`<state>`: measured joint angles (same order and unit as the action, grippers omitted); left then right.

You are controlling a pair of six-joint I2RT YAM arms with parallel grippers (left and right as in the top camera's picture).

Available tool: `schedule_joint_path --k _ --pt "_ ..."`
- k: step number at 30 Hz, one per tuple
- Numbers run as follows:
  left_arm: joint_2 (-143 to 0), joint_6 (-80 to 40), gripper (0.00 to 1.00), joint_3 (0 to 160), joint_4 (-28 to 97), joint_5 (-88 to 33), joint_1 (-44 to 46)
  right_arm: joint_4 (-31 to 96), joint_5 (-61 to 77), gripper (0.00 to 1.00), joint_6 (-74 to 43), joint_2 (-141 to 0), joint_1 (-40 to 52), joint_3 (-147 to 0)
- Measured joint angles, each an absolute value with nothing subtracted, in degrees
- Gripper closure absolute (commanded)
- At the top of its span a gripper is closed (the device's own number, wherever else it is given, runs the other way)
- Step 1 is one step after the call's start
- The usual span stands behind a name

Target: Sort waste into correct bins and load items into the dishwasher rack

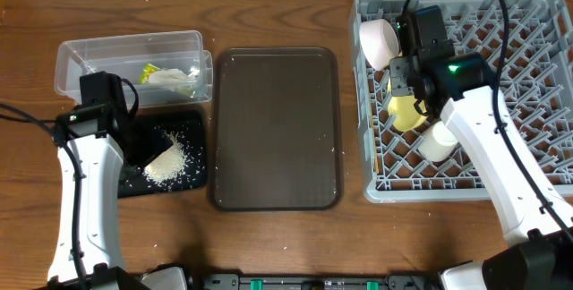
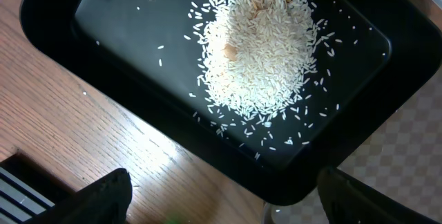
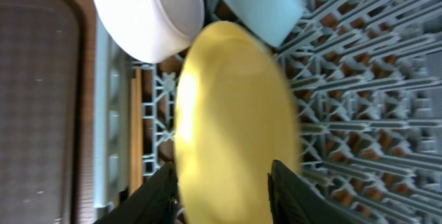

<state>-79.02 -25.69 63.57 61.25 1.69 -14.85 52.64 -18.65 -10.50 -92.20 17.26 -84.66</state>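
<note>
The right gripper (image 3: 221, 172), low in its wrist frame, straddles the yellow plate (image 3: 231, 99), edge-up in the dishwasher rack (image 3: 359, 113) just below the white bowl (image 3: 148, 10). Loading is in hand, though whether the gripper still holds the plate is unclear; next, make sure it is released and draw the gripper clear of it. Its blurred lower rim is cut off. The left gripper (image 2: 222, 175) gapes empty above the rice-strewn black tray (image 2: 90, 37).

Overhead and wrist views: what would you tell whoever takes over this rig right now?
Left claw open above the rice in the black tray.
Right claw straddles the yellow plate in the dishwasher rack; grip unclear.
Snack wrapper and tissue lie in the clear tub.
White bowl, light blue bowl, small white cup and chopsticks are in the rack.
Left: probably only drawing the right claw clear of the plate.
</note>
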Motion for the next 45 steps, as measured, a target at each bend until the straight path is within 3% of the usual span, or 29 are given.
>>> schedule_joint_path --k 7,13,21,30,45 --pt "-79.02 -22.15 0.07 63.57 59.46 -2.66 -14.76 51.7 -7.16 0.37 -13.3 -88.88 12.64 -84.62" --pt "-79.02 -13.74 0.03 63.57 55.81 -8.8 -10.2 57.21 2.81 0.01 -11.57 -84.38 2.37 -84.64" --pt "-79.02 -7.2 0.0 63.57 62.43 -9.85 1.06 65.34 8.62 0.01 -7.27 -84.36 -1.48 -84.58" --pt "-77.97 -5.91 0.0 63.55 66.89 -8.64 2.42 65.49 8.51 0.01 -7.33 -82.08 -1.48 -80.71" --pt "-40.53 -5.93 0.0 47.0 53.15 -8.6 2.42 42.35 7.94 0.01 -7.42 -42.48 -1.48 -44.66"
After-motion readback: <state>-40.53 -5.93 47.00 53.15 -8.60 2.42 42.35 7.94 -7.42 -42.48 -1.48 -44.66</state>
